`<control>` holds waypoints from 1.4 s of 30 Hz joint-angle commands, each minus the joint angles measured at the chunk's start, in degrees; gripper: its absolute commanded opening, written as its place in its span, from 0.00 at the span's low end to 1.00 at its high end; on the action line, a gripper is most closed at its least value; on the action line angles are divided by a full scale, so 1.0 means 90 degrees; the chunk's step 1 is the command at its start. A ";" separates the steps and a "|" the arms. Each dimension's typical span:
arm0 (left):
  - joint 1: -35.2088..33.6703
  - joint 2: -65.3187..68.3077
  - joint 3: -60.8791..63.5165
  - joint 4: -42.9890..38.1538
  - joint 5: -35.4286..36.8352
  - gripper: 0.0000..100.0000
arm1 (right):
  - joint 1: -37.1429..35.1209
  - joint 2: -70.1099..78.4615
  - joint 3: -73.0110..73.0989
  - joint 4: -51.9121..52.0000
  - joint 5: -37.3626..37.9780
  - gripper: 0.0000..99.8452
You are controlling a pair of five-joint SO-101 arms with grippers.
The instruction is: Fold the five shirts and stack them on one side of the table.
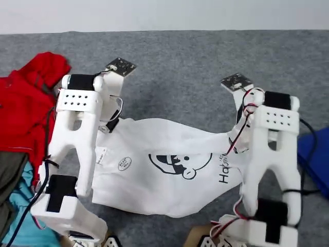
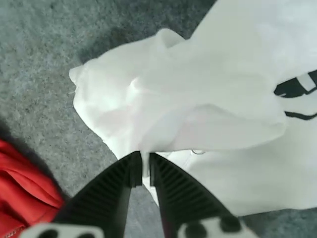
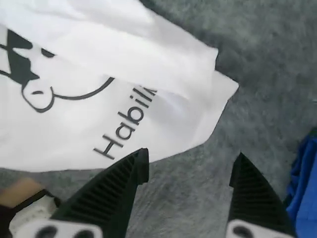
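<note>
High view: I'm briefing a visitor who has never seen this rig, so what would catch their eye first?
First, the white shirt with its black cartoon print, spread across the middle of the grey table. Next, the red garment heaped at the table's edge on the robot's left. The left gripper pinches the white shirt's edge, and the right gripper hangs open beside its far corner.

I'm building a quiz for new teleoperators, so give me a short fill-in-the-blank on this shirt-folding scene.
1. The middle shirt is ____ in colour.
2. The right gripper has its fingers ____.
3. The left gripper is ____ on the middle shirt's edge.
4. The bunched shirt near the left gripper is ____ in colour.
Missing words: white; open; shut; red.
</note>
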 commanded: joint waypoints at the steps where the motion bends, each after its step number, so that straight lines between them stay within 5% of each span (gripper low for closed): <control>1: 0.0039 -0.0068 -0.0181 -0.0137 0.0068 0.00 | -0.0005 0.0317 -0.0303 -0.0347 0.0137 0.28; 19: 0.0049 -0.0049 0.0376 -0.0850 0.0039 0.00 | 0.0230 0.2134 -0.0342 -0.1753 0.0117 0.27; 26: 0.0107 -0.0049 0.0386 -0.0850 0.0039 0.00 | 0.0200 0.2144 -0.0449 -0.1802 0.0147 0.07; 42: 0.0459 -0.0156 0.0288 -0.0791 0.0068 0.00 | 0.0230 0.1724 -0.2471 -0.0269 0.0772 0.01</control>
